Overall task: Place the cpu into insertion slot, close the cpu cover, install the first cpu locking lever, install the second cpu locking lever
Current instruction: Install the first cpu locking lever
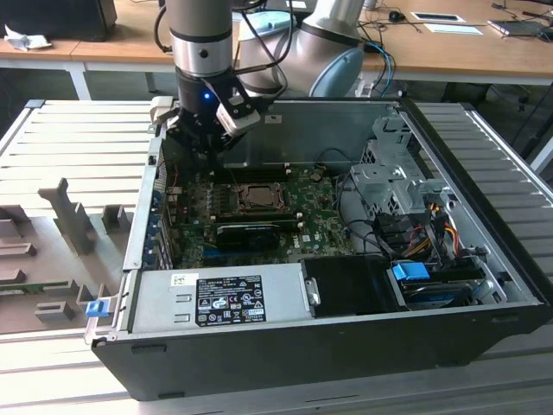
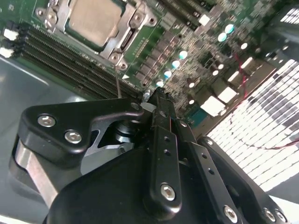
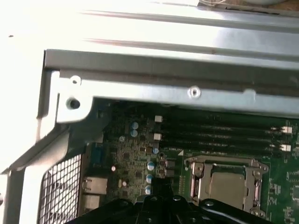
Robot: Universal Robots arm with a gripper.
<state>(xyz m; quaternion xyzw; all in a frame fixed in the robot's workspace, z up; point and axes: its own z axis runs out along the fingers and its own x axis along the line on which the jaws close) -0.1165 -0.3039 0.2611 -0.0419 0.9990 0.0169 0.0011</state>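
The cpu (image 2: 91, 21) lies in the socket on the green motherboard (image 2: 205, 51), its pale metal top showing through the window of the cpu cover (image 2: 132, 33), which lies flat over it. In the first wrist view the cpu (image 3: 227, 185) and cpu cover (image 3: 255, 179) sit beside my gripper (image 3: 163, 199). My gripper (image 2: 158, 95) hovers shut above the board, off the socket's corner, with nothing between its fingers. A thin wire locking lever (image 2: 117, 81) stands up by that corner. In the exterior view my gripper (image 1: 210, 160) hangs over the case's far left corner, behind the cpu (image 1: 257, 197).
The open computer case (image 1: 484, 259) holds a power supply (image 1: 225, 298) at the front, drive cages and cables (image 1: 415, 225) on the exterior view's right. The case's metal wall (image 3: 168, 74) and rear grille (image 3: 60, 186) stand close to my gripper. Memory slots (image 2: 60, 60) run along the socket.
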